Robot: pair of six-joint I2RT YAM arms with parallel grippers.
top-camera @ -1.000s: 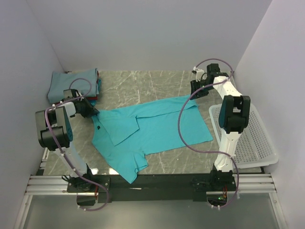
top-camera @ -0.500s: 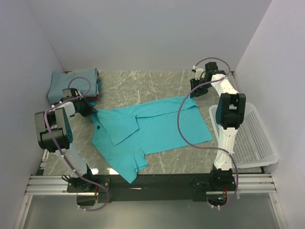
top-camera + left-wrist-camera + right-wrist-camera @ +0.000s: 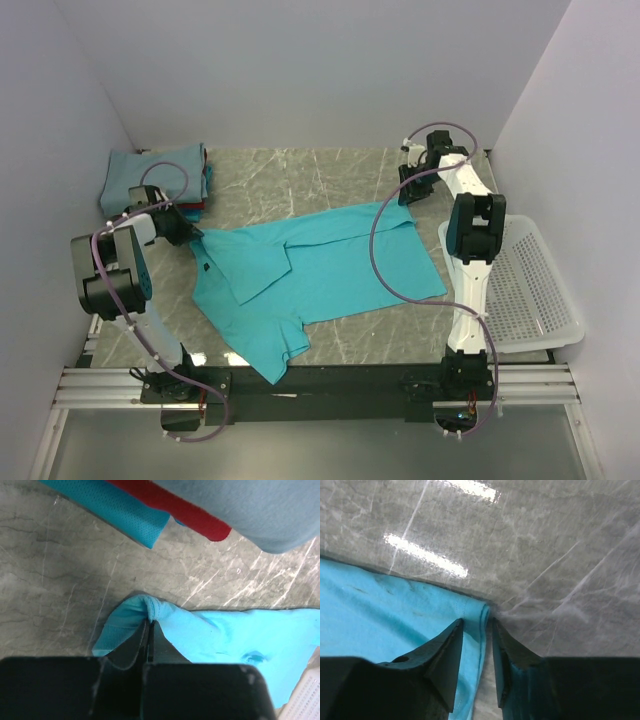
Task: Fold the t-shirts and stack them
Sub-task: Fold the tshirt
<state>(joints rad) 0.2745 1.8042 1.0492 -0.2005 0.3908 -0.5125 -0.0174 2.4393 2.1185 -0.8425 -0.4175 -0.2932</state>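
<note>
The turquoise t-shirt [image 3: 320,265] lies spread across the middle of the grey marble table [image 3: 300,175], one sleeve pointing toward the near edge and a flap of cloth folded over on its left half. The left gripper [image 3: 186,230] sits at the shirt's far left corner. In the left wrist view its fingers [image 3: 142,650] are pressed together, pinching a small bunched fold of turquoise cloth that rises slightly off the marble. Just beyond that fold, at the far left of the table, is the stack of folded t-shirts [image 3: 150,178]: a dusty grey-blue shirt [image 3: 280,510] on top, a red one [image 3: 175,505] under it and a teal mesh one [image 3: 115,510] lowest, their edges stepped out one past the other. The right gripper [image 3: 406,197] is low at the shirt's far right corner. In the right wrist view its jaws stand a narrow gap apart, with the shirt's hemmed edge running between them, and it cannot be told whether they clamp the cloth or only straddle it. A white mesh basket [image 3: 540,290] sits at the right edge of the table, near the right arm and apart from the shirt.
</note>
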